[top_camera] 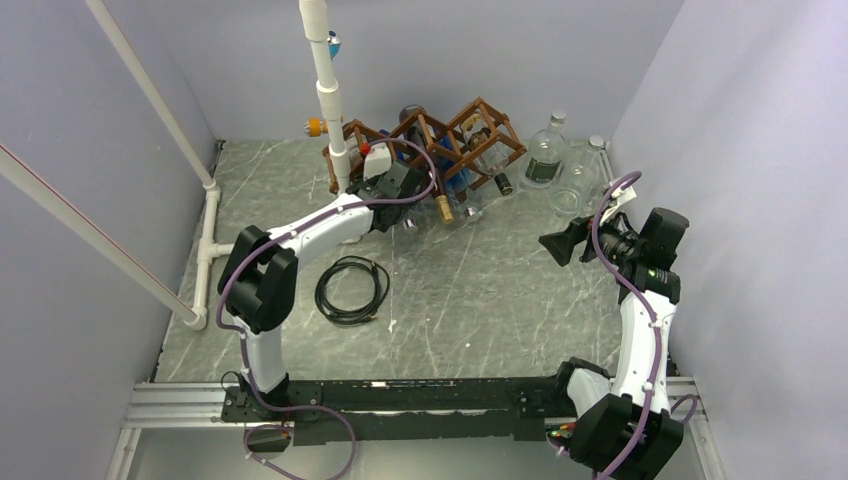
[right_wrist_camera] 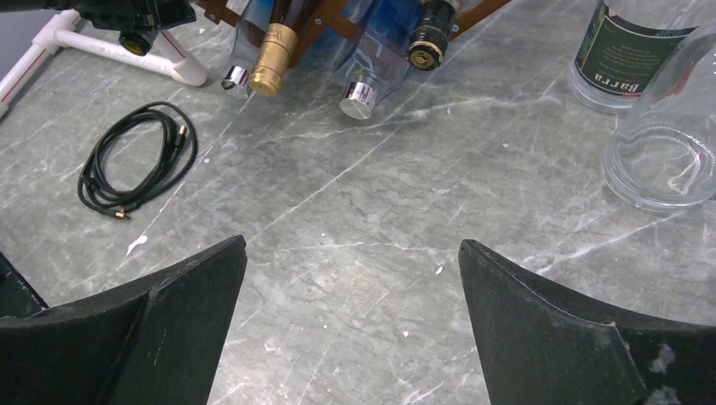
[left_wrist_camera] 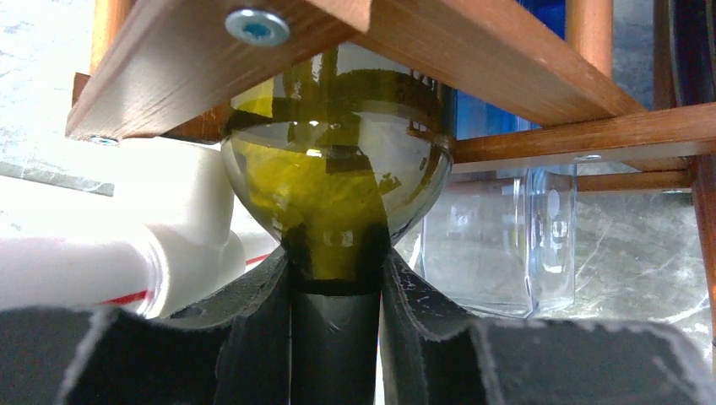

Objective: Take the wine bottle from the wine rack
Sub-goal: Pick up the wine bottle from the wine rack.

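Far left: white PVC pipe frame (left_wrist_camera: pixel 101 261), just beside the left finger in the left wrist view.

Left gripper (left_wrist_camera: pixel 335 278): jaws clenched on the dark-capped neck of the olive-green glass wine bottle (left_wrist_camera: pixel 333 181), one pad touching each side just below the shoulder. The bottle lies neck-outward in an end cell of the dark brown wooden lattice wine rack (left_wrist_camera: pixel 498 72), with slats crossing over its shoulder. Not out yet.

Right of it in the rack: a clear square glass bottle (left_wrist_camera: pixel 498 245) and a gold-foil-capped bottle (right_wrist_camera: pixel 272 59), both with necks protruding.

Right gripper (right_wrist_camera: pixel 350 246): jaws spread wide and holding nothing, hanging over the grey marbled table (right_wrist_camera: pixel 380 211), well apart from the rack.

Risks, as I judge them:
- An off-axis pull could catch the shoulder on a slat.
- The rack looks light and is not braced, so friction may drag it forward with the bottle.
- If the rack shifts, the neighbouring bottles could slide out.
- The neck is smooth, so the bottle's weight could tip or slip it once it is free.
- A swing to the left could clip the pipe.
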Controlling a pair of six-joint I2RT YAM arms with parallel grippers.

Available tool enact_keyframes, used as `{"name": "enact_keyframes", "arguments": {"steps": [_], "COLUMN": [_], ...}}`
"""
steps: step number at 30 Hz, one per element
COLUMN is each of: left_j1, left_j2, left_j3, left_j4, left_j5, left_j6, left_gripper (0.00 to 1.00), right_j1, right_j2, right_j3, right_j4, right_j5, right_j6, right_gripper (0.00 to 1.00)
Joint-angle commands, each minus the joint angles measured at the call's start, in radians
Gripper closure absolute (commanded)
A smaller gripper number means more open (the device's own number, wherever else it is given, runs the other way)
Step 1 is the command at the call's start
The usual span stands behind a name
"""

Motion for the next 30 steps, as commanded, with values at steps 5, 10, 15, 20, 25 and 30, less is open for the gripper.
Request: {"name": "enact_keyframes", "arguments": {"steps": [5,10,15,20,25,30], "left_j1": [-0.020,-0.071,-0.117,-0.152,-0.190,-0.223], "left_j2": [-0.118,-0.172,-0.200,-0.247,-0.301,-0.344], "left_j3": [-0.073,-0.103,-0.131,-0.165,-0.202,-0.224], "left_j4": [0.074,0.089,0.086,0.082,0.063,0.034], "left_j5": [0.009,-0.052,-0.093,-0.130,-0.177,-0.207], "left_j6": [0.021,0.040,0.036,0.016,-0.021,-0.058], "left_gripper": [0.97,1.00,1.00,1.00,1.00,1.00], "right_j1": [0.003,0.004,0.006,0.008,0.011,0.013], "right_j2": [-0.010,-0.009,-0.010,-0.009,-0.011,-0.011], "right_j3": [0.047,0.048,0.050,0.050,0.052,0.052], "right_j4": [0.011,0.010,0.008,0.007,0.005,0.005], "right_j5": [0.004,0.004,0.007,0.009,0.010,0.012], "right_j6": [-0.019,-0.020,-0.022,-0.022,-0.023,-0.025], "right_gripper": [0.00,0.00,0.00,0.00,0.00,0.00]}}
